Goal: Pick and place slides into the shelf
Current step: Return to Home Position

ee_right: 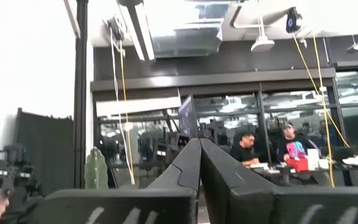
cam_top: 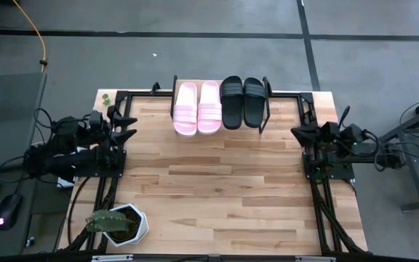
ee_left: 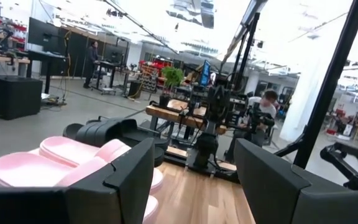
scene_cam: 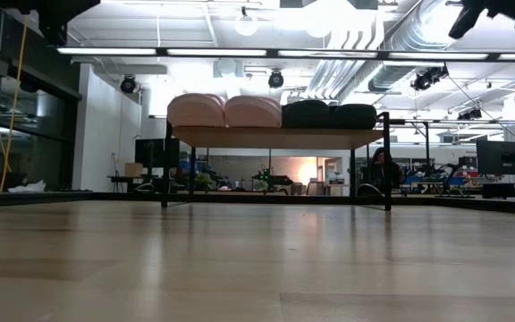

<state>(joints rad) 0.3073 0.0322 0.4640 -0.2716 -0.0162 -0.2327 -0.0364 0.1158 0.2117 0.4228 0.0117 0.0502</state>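
Two pale pink slides (cam_top: 197,108) and two black slides (cam_top: 242,102) stand side by side, soles down, on the shelf's top board (scene_cam: 275,136) at the table's far edge. In the low view the pink pair (scene_cam: 224,110) is left of the black pair (scene_cam: 329,114). My left gripper (cam_top: 128,125) hangs open by the table's left edge, with nothing between its fingers (ee_left: 129,180); its wrist view looks across the pink slides (ee_left: 55,162). My right gripper (cam_top: 297,132) is drawn back by the table's right edge, its fingers (ee_right: 199,168) shut on nothing.
A potted cactus (cam_top: 115,224) in a white pot stands at the table's near left corner. Black frame rails (cam_top: 318,196) run along both sides of the table. People sit at desks in the room beyond (ee_right: 247,149).
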